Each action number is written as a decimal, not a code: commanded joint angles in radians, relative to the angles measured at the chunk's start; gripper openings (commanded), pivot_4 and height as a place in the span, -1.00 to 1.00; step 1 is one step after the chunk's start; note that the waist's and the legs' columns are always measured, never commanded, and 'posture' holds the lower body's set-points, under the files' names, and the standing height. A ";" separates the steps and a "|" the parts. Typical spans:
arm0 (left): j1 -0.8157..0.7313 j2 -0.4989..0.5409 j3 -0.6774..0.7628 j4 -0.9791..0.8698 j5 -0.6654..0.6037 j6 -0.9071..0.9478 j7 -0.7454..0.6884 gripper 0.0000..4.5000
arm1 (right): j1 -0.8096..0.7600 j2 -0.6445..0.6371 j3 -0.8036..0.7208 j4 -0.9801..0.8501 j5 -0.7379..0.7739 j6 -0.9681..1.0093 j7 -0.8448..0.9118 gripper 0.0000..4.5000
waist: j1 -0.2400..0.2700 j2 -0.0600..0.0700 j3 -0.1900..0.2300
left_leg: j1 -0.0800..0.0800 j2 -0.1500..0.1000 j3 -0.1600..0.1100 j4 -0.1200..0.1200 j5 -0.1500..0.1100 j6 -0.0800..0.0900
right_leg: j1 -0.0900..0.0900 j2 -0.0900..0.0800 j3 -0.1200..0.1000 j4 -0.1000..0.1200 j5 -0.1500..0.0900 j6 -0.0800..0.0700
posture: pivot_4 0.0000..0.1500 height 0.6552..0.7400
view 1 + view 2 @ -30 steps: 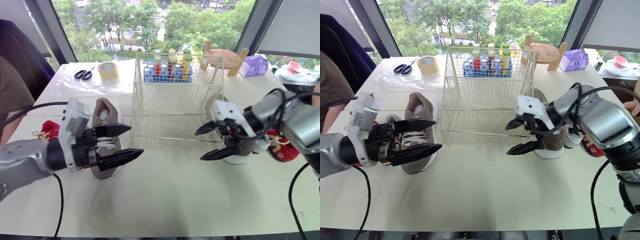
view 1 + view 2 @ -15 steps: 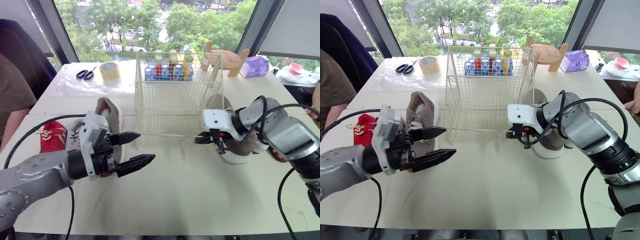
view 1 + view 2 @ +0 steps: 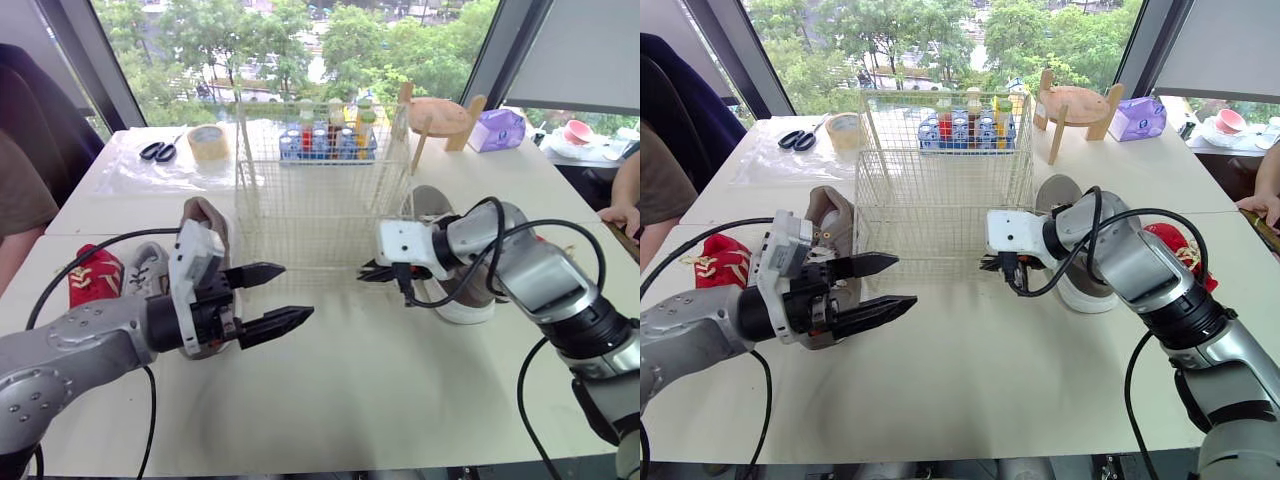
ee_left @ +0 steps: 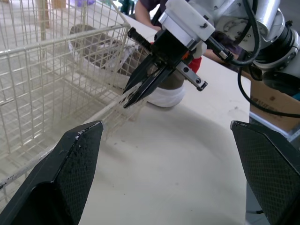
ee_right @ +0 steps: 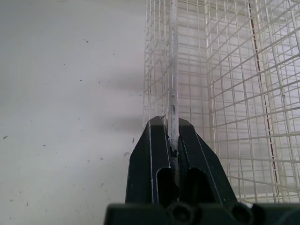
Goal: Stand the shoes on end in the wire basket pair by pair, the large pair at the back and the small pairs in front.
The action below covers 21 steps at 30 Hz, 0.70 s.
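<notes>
The right gripper (image 5: pixel 172 121) has its jaws clamped on a wire at the lower front corner of the wire basket (image 3: pixel 320 160), plainest in its wrist view. The left gripper (image 3: pixel 906 280) hovers, jaws apart, half hiding a grey shoe (image 3: pixel 205 215). A second shoe (image 3: pixel 1080 292) lies beside the basket on the white surface (image 3: pixel 380 390); windows (image 3: pixel 300 40) behind.

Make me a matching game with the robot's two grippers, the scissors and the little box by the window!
Things:
1. left gripper
2. right gripper
3. scissors
4. box

Clues:
A. purple
B. clamped on a bar of the wire basket
C. open, holding nothing
D. lying beside the tape roll

Pairs: 1-C, 2-B, 3-D, 4-A
</notes>
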 commanded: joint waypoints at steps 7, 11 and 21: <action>0.027 -0.003 0.021 -0.018 0.023 -0.014 -0.020 1.00 | -0.051 -0.026 -0.097 0.000 0.002 -0.046 0.018 0.58 | 0.003 0.000 0.000 | 0.000 -0.001 0.000 0.000 0.000 0.000 | 0.000 -0.003 0.000 0.000 0.000 0.000 | 1.00 1.00; 0.028 -0.034 0.019 0.002 -0.010 -0.024 0.003 1.00 | -0.141 -0.033 -0.389 0.011 0.264 0.259 0.003 0.78 | 0.004 0.001 0.001 | 0.000 -0.001 0.000 0.000 0.000 0.000 | 0.000 -0.004 0.000 0.000 0.000 0.000 | 1.00 1.00; -0.020 -0.221 -0.159 -0.003 0.047 -0.028 0.064 1.00 | 0.197 0.102 -0.934 0.034 0.294 0.284 -0.472 0.99 | 0.026 -0.004 -0.003 | 0.000 -0.003 -0.001 0.000 0.000 0.001 | 0.003 -0.008 -0.001 -0.001 -0.001 -0.002 | 1.00 1.00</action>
